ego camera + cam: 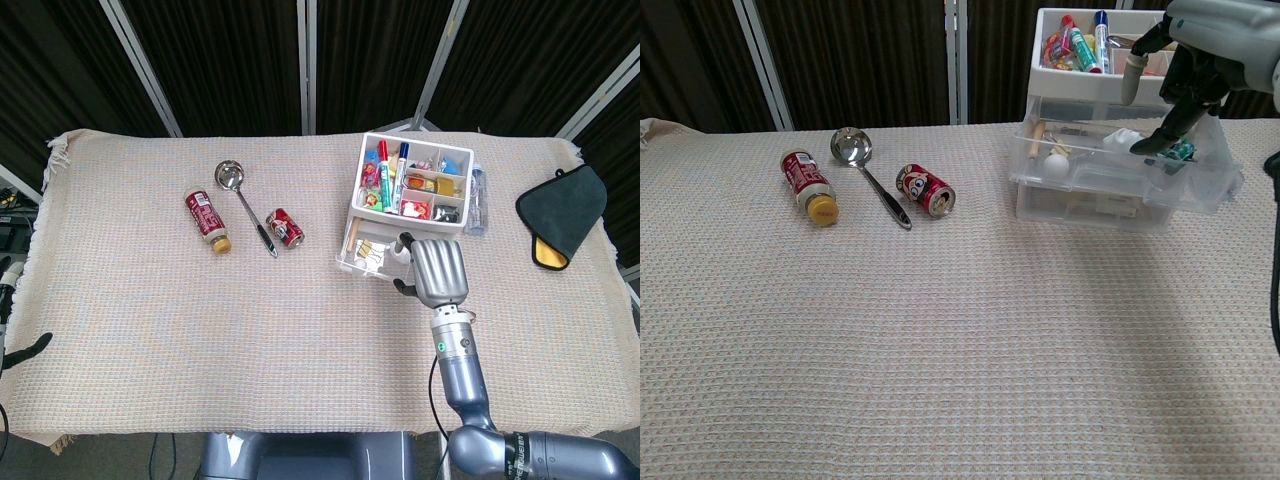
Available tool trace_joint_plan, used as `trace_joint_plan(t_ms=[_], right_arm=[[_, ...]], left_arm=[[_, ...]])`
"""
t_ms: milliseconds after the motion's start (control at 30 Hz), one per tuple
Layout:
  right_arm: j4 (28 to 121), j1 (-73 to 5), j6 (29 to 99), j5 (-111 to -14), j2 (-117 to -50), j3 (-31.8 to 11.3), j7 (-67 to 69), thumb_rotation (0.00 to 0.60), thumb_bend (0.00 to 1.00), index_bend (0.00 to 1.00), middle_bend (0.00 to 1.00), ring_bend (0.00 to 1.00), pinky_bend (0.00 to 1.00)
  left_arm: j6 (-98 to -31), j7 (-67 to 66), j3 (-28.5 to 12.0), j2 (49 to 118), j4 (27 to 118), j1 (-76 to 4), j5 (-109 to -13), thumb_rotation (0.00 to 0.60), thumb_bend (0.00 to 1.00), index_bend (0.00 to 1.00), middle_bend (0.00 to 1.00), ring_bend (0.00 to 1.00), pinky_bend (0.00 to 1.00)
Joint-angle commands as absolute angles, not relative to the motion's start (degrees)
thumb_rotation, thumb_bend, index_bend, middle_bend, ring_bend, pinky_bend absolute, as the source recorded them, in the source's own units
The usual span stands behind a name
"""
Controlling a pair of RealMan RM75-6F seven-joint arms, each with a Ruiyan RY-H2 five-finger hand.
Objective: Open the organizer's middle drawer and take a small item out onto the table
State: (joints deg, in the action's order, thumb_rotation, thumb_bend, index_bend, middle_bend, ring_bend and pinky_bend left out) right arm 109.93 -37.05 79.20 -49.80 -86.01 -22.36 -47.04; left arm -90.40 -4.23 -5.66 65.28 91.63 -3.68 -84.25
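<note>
Presently: middle drawer (1110,180) pulled out; right hand (1188,60) above it, fingers apart, empty; next, pinch one small item (1181,151), carefully.

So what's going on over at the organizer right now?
The right hand is over the organizer's open middle drawer, fingers still above the small items there, next to a green item. Whether it has hold of anything yet can't be told. The drawer is pulled out toward the robot, and no drawer item is out on the table yet. The left hand sits idle at the table's left edge.
</note>
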Motion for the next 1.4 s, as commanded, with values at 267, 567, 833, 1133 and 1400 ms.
trace_joint_plan(t_ms=[267,567,833,1133,1400], right_arm=[[104.3,-41.6,77.6,-45.5,-87.3,-25.0,-48.3,0.6,0.1,0.52,1.0,1.0,0.67],[101.0,-43.3,75.4,-42.2,-87.3,-24.2,-48.2,0.6,0.16,0.55,1.0,1.0,0.67],[99.4,-44.1,74.7,-41.1,-87.3,-23.1,-47.2,0.6,0.19,0.55,1.0,1.0,0.67],[98.5,-44.7,74.6,-39.3,-87.1,-21.8,-47.4,0.6,0.21,0.5,1.0,1.0,0.67],[97.2,-45.0,75.3,-38.2,-87.1,-20.7,-47.5,0.6,0.29,0.53,1.0,1.0,0.67]], left_arm=[[-89.9,-3.6,-6.2,65.1,91.3,-3.8,-83.1,0.6,0.02,0.0,0.0,0.0,0.0],[-88.9,-4.0,-6.2,65.4,91.0,-4.3,-82.6,0.6,0.02,0.0,0.0,0.0,0.0],[-88.6,-3.9,-6.3,65.5,91.0,-4.4,-82.4,0.6,0.02,0.0,0.0,0.0,0.0],[-88.2,-3.9,-6.3,65.5,90.9,-4.6,-82.2,0.6,0.02,0.0,0.0,0.0,0.0],[-88.1,-3.6,-6.2,65.5,91.0,-4.6,-82.4,0.6,0.02,0.0,0.0,0.0,0.0]])
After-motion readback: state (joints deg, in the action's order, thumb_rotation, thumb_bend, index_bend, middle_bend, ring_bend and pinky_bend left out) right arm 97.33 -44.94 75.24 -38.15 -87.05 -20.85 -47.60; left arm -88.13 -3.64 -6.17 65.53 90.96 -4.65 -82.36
